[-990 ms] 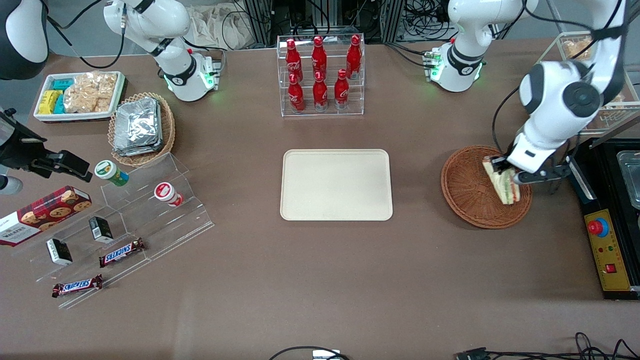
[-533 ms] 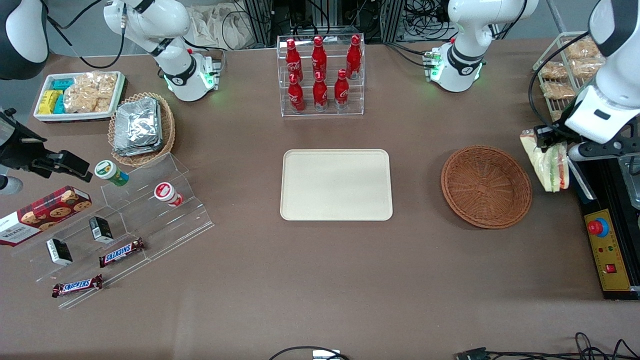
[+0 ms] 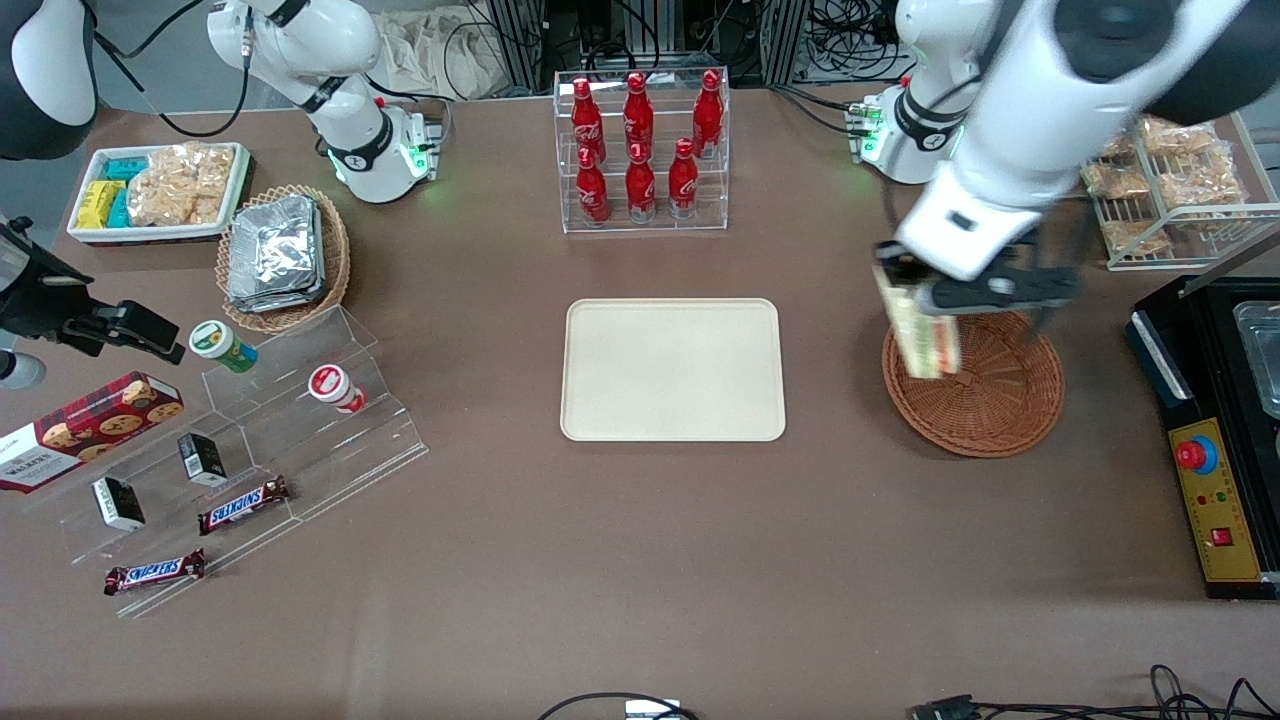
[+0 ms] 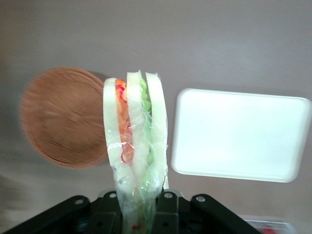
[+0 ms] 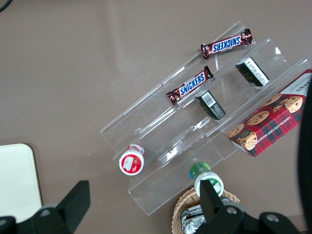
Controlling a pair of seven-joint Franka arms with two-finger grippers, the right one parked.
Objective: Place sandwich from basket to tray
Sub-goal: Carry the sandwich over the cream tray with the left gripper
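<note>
My left gripper (image 3: 915, 290) hangs in the air above the edge of the reddish-brown wicker basket (image 3: 985, 395) that faces the tray, shut on the sandwich (image 3: 918, 325). The sandwich is a plastic-wrapped wedge of white bread with green and orange filling, dangling below the gripper. In the left wrist view the sandwich (image 4: 136, 146) rises from the gripper (image 4: 141, 214), with the basket (image 4: 63, 117) on one side and the cream tray (image 4: 241, 134) on the other. The basket holds nothing. The tray (image 3: 672, 368) lies bare at the table's middle.
A clear rack of red bottles (image 3: 640, 150) stands farther from the front camera than the tray. A wire rack of bagged snacks (image 3: 1165, 180) and a black machine (image 3: 1215, 430) sit at the working arm's end. Tan basket with foil packets (image 3: 283, 255) and acrylic snack steps (image 3: 250, 450) lie toward the parked arm's end.
The gripper lifted the sandwich out of the basket, swung out toward the black machine, and has now come back over the basket's tray-side edge, higher up.
</note>
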